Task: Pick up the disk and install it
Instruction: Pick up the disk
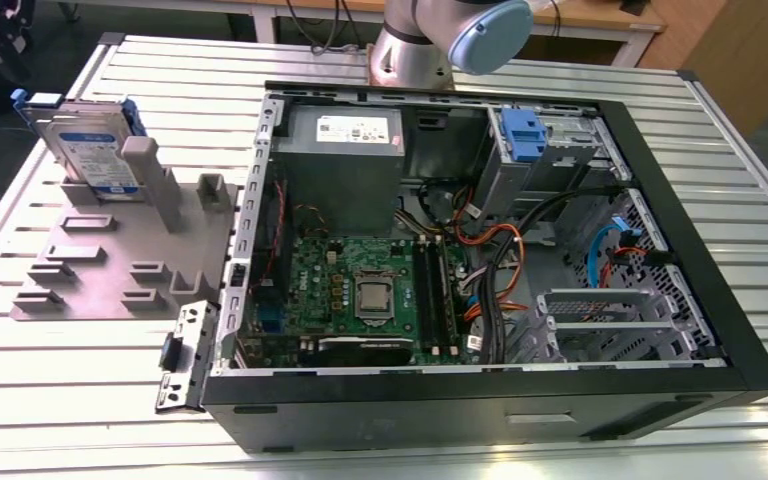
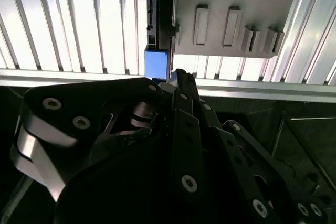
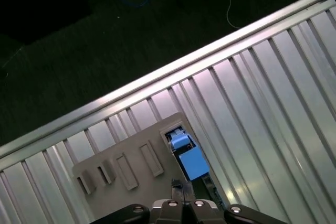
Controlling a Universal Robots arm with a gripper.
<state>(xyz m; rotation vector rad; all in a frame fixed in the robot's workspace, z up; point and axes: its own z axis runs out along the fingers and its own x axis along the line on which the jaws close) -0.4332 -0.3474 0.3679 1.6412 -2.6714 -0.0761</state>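
Note:
The disk [image 1: 87, 140], silver-grey with a white-and-blue label and blue rails, stands on edge in a slot of the grey fixture [image 1: 104, 265] at the exterior view's left. In the first wrist view I look down on its blue rail end [image 3: 189, 162] and the fixture [image 3: 126, 166]. My gripper [image 3: 184, 202] hangs well above it, fingers together with nothing between them. The second wrist view shows the black gripper [image 2: 177, 75] close to the disk's blue end [image 2: 156, 62] in the picture.
An open black computer case [image 1: 704, 250] lies on the ribbed metal table [image 1: 37, 400], with motherboard, cables and a drive cage holding a blue tab [image 1: 523, 135]. The arm's base [image 1: 418, 50] stands behind the case. Dark floor lies beyond the table edge [image 3: 157, 77].

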